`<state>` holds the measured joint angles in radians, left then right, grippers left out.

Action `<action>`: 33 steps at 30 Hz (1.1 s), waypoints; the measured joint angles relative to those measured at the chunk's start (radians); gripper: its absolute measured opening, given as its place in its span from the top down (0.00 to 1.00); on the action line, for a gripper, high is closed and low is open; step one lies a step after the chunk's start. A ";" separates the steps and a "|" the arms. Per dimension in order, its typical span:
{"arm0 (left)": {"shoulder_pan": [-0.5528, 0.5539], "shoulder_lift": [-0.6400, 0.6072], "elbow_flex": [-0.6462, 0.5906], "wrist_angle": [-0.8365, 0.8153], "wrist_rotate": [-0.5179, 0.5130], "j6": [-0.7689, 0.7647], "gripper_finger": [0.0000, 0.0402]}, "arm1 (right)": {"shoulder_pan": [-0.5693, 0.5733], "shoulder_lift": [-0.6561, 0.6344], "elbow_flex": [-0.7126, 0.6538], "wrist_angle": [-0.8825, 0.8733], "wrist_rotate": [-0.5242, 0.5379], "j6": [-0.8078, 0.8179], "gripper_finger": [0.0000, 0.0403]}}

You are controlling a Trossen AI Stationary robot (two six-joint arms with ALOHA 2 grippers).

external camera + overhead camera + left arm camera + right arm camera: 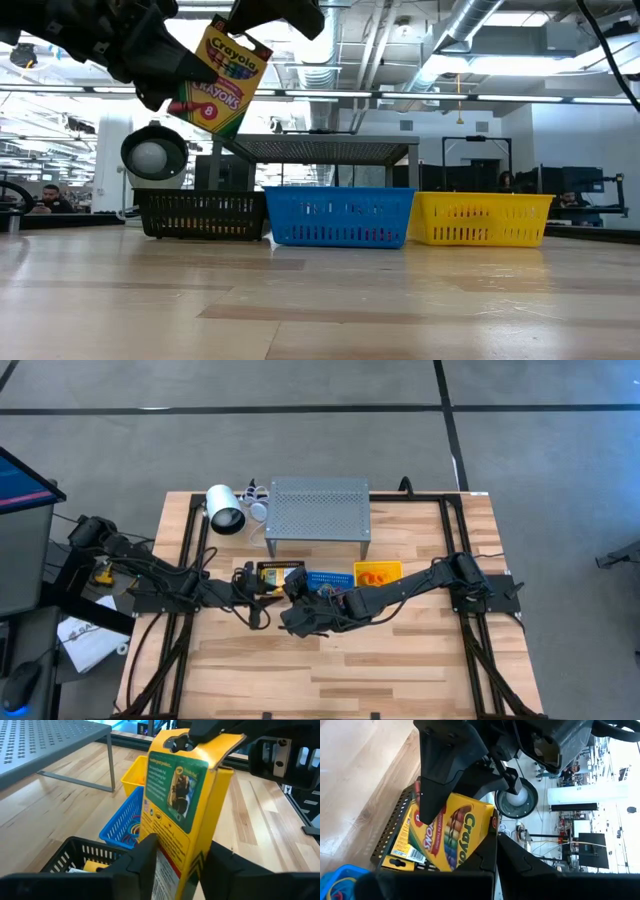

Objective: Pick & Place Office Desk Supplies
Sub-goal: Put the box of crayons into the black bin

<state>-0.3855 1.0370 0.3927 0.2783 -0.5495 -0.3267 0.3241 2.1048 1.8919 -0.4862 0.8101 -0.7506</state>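
A yellow-and-green crayon box [222,75] hangs tilted in the air above the black basket [200,213], held by my right gripper. My left gripper [182,865] is closing on the box's lower end. My right gripper [496,840] is shut on its top end. The high view shows the two grippers meeting over the black basket [278,575], the left gripper [262,588] coming from the left and the right gripper [293,590] from the right. Another yellow pack [400,851] lies in the black basket. My left gripper has the box's lower end [167,852] between its two closing fingers, one at the printed back face and one at the front face. It comes roughly level from the table's left. The box is clear of the basket and slants upward away from the fingers. My right gripper pinches the thin hang tab at the box's top end [494,822] between its shut fingers, and it shows as the dark jaw over the tab [200,732] in the left wrist view. It reaches in from the table's right, slanting down.
A blue basket [338,216] with coloured band loops [131,829] and a yellow basket [480,218] stand in a row to the right of the black one. Behind them are the grey perforated shelf [318,510] and a white lamp-like cylinder [225,510]. Bare wood lies toward the near edge.
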 joint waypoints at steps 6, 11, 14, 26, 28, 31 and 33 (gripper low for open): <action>0.000 0.000 0.000 -0.002 0.001 0.005 0.80 | 0.000 0.000 0.000 0.000 0.000 0.000 1.00; 0.000 0.000 0.000 -0.001 0.004 0.008 0.87 | 0.000 0.000 0.000 0.000 0.000 0.000 1.00; 0.000 0.000 0.001 0.000 0.008 0.008 0.90 | 0.000 0.000 0.000 0.000 0.000 0.000 1.00; 0.000 0.000 0.001 -0.004 0.005 0.008 0.92 | 0.006 0.000 0.000 0.001 -0.005 0.008 0.91; 0.000 0.000 0.001 -0.005 0.004 0.008 0.92 | 0.008 0.001 0.000 -0.001 -0.025 0.011 0.85; 0.000 0.000 0.001 -0.005 0.004 0.008 0.91 | 0.016 0.001 0.000 0.000 -0.035 0.010 0.75; 0.000 0.000 0.001 -0.008 0.003 0.008 0.91 | 0.021 0.001 0.000 0.000 -0.033 0.011 0.68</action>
<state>-0.3855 1.0370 0.3935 0.2700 -0.5465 -0.3187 0.3446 2.1056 1.8919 -0.4862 0.7772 -0.7399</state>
